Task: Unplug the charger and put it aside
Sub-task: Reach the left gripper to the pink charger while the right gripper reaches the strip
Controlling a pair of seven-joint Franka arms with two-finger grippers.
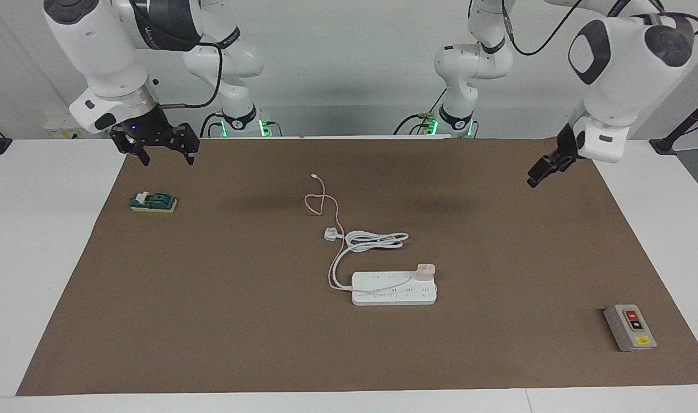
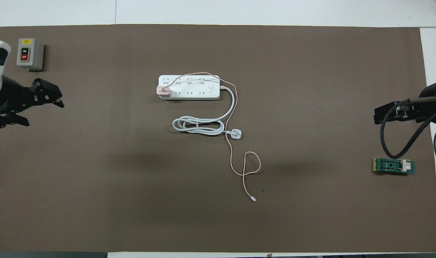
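The pale pink charger (image 1: 425, 271) is plugged into the white power strip (image 1: 394, 295) in the middle of the mat, at the strip's end toward the left arm. It also shows in the overhead view (image 2: 164, 91), on the strip (image 2: 200, 94). Its thin pink cable (image 1: 320, 201) runs over the strip and loops toward the robots (image 2: 252, 168). My left gripper (image 1: 541, 175) is open and empty in the air over the mat's left-arm end (image 2: 44, 114). My right gripper (image 1: 168, 159) is open and empty over the mat's right-arm end (image 2: 377, 116). Both are far from the charger.
The strip's thick white cord lies coiled nearer to the robots, ending in a white three-pin plug (image 1: 331, 233) that touches the pink cable. A grey switch box (image 1: 630, 327) stands at the left arm's end. A small green device (image 1: 153, 202) lies at the right arm's end.
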